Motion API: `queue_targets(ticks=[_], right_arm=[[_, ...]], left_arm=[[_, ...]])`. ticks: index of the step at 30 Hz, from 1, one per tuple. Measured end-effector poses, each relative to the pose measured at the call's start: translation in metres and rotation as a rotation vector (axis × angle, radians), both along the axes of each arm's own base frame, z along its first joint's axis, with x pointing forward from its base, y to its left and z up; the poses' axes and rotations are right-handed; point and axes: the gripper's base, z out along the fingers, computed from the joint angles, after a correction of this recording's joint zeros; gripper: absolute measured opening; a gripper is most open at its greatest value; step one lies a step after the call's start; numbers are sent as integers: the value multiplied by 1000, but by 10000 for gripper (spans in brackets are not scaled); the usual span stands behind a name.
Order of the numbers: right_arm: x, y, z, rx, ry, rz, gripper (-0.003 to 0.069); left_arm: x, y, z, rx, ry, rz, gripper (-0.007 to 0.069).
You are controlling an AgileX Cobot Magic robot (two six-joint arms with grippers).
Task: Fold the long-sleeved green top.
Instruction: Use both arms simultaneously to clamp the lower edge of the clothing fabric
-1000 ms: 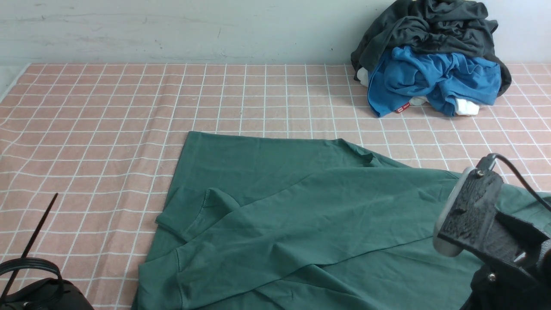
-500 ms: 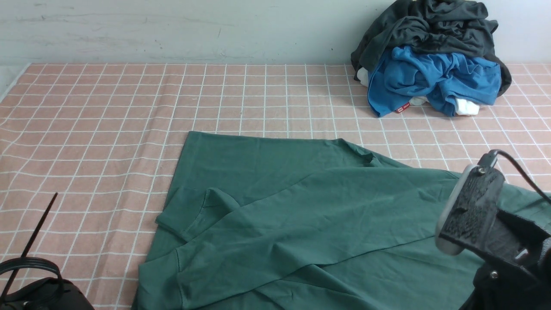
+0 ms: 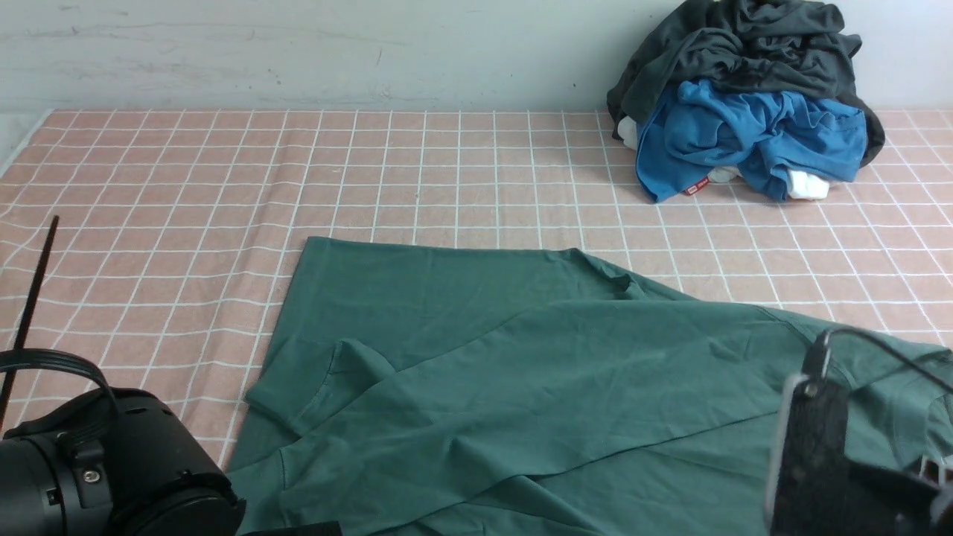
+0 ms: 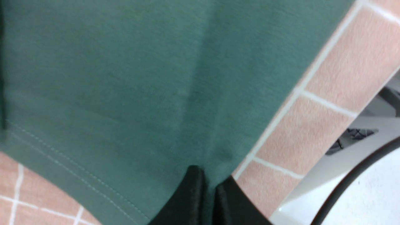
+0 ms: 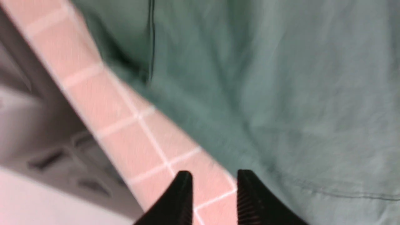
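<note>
The green long-sleeved top [image 3: 521, 372] lies spread on the pink checked cloth [image 3: 186, 186], with a sleeve folded across its body and a cuff at the left. My left gripper [image 4: 210, 175] is shut on a pinch of the top's fabric [image 4: 140, 78] near its stitched hem, at the garment's near left edge. My right gripper [image 5: 215, 172] stands open over the pink cloth, just beside the top's edge [image 5: 281, 93], with nothing between its fingers. In the front view only the arms' bodies show, the left arm [image 3: 112, 469] and the right arm [image 3: 819, 461].
A pile of clothes sits at the back right against the wall: a charcoal-grey garment [image 3: 744, 45] over a bright blue one [image 3: 744, 134] with a red tag. The table's near edge [image 5: 78, 150] runs close beside the right gripper.
My left gripper has shut on the top and its arm has risen a little higher in the front view. The top has slid nearer and leftward. My right gripper has opened and its arm has dropped lower.
</note>
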Motion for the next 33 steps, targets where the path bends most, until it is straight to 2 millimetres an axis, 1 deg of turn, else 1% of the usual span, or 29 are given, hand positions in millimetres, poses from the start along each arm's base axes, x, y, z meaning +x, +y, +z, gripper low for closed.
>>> queue_targets(ticks=[2, 3, 4, 7, 13, 16, 19, 22, 25, 26, 29, 33], right_arm=[[-7, -7, -19, -52, 45, 58, 279], [-8, -7, -20, -54, 46, 63, 286], [-9, -9, -27, -61, 47, 66, 301], [-8, -9, -33, -40, 19, 59, 311], [-4, -4, -33, 13, -35, 56, 314], [-1, -3, -35, 31, -72, 66, 320], [-1, -6, -46, 26, -113, 87, 359], [-2, -12, -60, -8, -153, 127, 417], [-4, -23, -78, -70, -234, 222, 460], [-3, -22, -78, -65, -239, 223, 461], [-5, -26, -88, -74, -286, 280, 468], [-9, -30, -95, -84, -287, 303, 469]], left_arm=[[0, 0, 0, -2, -1, 1, 6], [0, 0, 0, -3, -1, 1, 6], [0, -1, 0, -9, -3, 3, 6], [1, -2, 0, -27, -10, 9, 6], [2, -5, -1, -56, -22, 18, 6], [3, -6, -1, -70, -32, 20, 6], [3, -7, -1, -74, -33, 22, 6], [3, -7, -1, -77, -32, 24, 6], [4, -8, -1, -89, -43, 25, 6], [4, -8, -1, -90, -45, 25, 6], [5, -9, -1, -98, -52, 26, 6], [5, -9, -1, -101, -55, 26, 6]])
